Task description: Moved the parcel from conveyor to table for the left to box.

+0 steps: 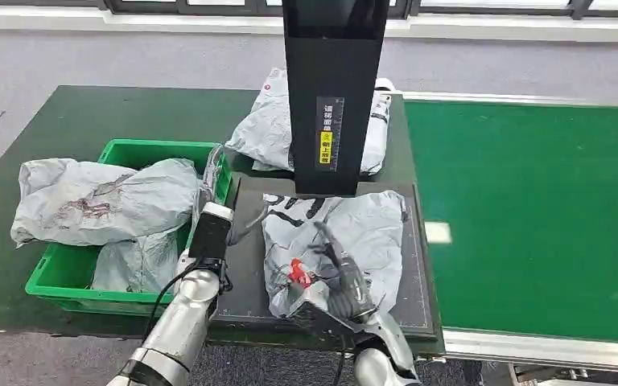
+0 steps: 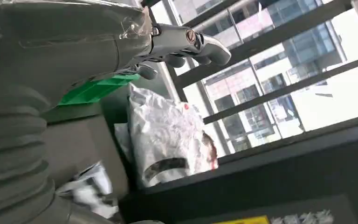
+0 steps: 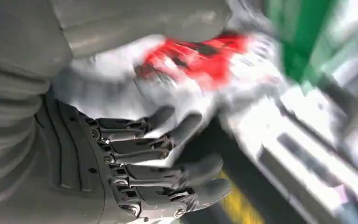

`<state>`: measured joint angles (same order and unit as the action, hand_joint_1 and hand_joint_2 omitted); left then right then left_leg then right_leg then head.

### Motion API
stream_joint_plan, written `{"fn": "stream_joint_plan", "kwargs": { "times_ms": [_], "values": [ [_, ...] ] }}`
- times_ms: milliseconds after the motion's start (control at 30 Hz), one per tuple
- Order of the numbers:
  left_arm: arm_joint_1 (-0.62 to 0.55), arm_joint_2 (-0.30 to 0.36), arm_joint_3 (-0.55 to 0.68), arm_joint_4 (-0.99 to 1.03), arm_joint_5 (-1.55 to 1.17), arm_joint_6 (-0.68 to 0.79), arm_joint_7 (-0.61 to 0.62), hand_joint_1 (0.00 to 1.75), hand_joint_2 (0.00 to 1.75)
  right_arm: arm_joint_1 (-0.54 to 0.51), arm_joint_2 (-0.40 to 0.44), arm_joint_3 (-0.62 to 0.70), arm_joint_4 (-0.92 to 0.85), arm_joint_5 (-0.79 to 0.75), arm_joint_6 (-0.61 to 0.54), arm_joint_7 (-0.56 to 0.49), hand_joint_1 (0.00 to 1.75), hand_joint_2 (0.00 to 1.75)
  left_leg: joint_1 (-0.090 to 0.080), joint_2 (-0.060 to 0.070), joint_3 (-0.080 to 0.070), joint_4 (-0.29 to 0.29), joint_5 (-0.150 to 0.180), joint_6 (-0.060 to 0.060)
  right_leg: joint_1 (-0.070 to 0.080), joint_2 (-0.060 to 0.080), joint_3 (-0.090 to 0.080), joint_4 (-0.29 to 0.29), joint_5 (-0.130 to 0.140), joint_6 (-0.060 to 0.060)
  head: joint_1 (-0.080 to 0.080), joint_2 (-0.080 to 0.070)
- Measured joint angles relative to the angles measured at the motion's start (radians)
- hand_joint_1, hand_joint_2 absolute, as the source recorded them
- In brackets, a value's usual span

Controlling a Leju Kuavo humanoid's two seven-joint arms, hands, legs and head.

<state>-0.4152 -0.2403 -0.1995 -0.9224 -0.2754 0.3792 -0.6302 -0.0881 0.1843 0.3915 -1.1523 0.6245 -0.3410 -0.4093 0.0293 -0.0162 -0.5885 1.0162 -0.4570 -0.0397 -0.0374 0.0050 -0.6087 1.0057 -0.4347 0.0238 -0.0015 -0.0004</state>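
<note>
While the right hand [image 1: 339, 283] grips a grey parcel [image 1: 346, 233] on the black mat [image 1: 245, 265], the left hand [image 1: 213, 181] hovers empty, fingers apart, beside the green bin [image 1: 64, 277].

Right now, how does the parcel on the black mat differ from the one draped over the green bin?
The mat parcel lies flat on the black mat, with the right robot hand gripping its near edge; the bin parcel sags across the green bin rim, untouched. The mat parcel shows bold black print and a red patch; the bin parcel has only faint reddish smudges. Both are crumpled grey poly mailers.
</note>
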Motion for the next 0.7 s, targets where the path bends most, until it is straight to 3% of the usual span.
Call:
{"fn": "stream_joint_plan", "kwargs": {
  "times_ms": [267, 467, 700],
  "values": [
    [0.002, 0.000, -0.008, 0.000, -0.013, -0.010, 0.003, 0.00, 1.75, 0.035, 0.000, -0.055, -0.101, -0.025, -0.023, -0.031, 0.00, 1.75, 0.000, 0.001, 0.000, 0.000, 0.000, 0.000, 0.000, 0.001, -0.001, 0.000, 0.000, 0.000, 0.000, 0.000],
    [-0.002, 0.000, -0.035, 0.017, -0.070, -0.052, 0.020, 0.00, 1.75, 0.061, 0.004, -0.111, -0.171, -0.192, -0.143, -0.165, 0.00, 1.75, 0.000, 0.001, 0.000, 0.000, 0.000, 0.000, 0.000, 0.001, 0.000, 0.000, 0.000, 0.000, 0.000, 0.000],
    [-0.048, 0.001, -0.116, 0.136, -0.281, -0.139, 0.146, 0.00, 1.75, 0.071, 0.008, -0.183, -0.216, -0.335, -0.145, -0.215, 0.00, 1.75, 0.000, 0.001, 0.000, 0.000, 0.000, 0.000, 0.000, 0.001, 0.000, -0.001, 0.000, 0.000, 0.000, 0.000]
  ]
}}
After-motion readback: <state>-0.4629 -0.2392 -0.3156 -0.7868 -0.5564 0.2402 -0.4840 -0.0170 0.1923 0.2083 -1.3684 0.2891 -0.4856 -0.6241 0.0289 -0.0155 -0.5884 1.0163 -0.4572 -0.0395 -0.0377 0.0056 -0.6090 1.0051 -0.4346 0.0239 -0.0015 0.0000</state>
